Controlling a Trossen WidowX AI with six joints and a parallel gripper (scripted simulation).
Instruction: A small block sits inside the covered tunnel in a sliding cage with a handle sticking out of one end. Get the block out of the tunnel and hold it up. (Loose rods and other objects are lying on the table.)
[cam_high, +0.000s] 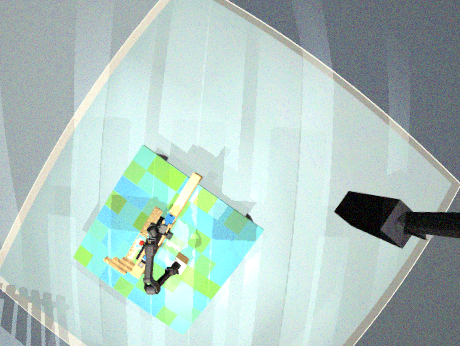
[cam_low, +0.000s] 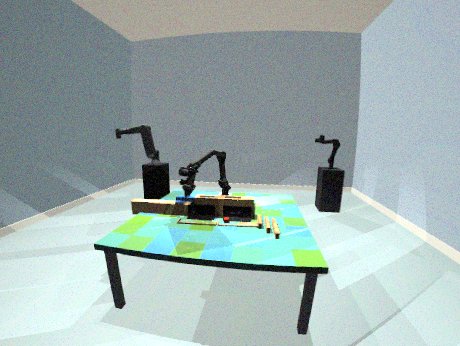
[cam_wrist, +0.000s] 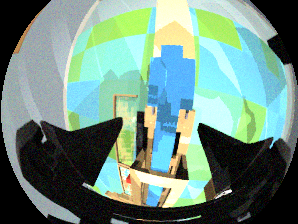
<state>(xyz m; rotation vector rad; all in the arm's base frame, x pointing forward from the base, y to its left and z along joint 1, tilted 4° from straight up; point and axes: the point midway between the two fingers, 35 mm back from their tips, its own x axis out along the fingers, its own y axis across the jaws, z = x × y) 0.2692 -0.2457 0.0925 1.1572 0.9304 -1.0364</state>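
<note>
Only wrist shows tool (cam_wrist: 161, 124) gaping, empty.

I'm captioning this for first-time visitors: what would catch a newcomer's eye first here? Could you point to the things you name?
Probably the table (cam_high: 172, 314) (cam_low: 150, 250), patched in bright green and blue, with the black arm (cam_high: 149, 260) (cam_low: 221, 162) reaching over it. Next, the vivid blue piece (cam_wrist: 172, 75) between the open gripper's wide-spread fingers in the wrist view, and the tiny red spot (cam_high: 142, 243) (cam_low: 226, 219) beside the wooden structure (cam_low: 218, 209).
</note>
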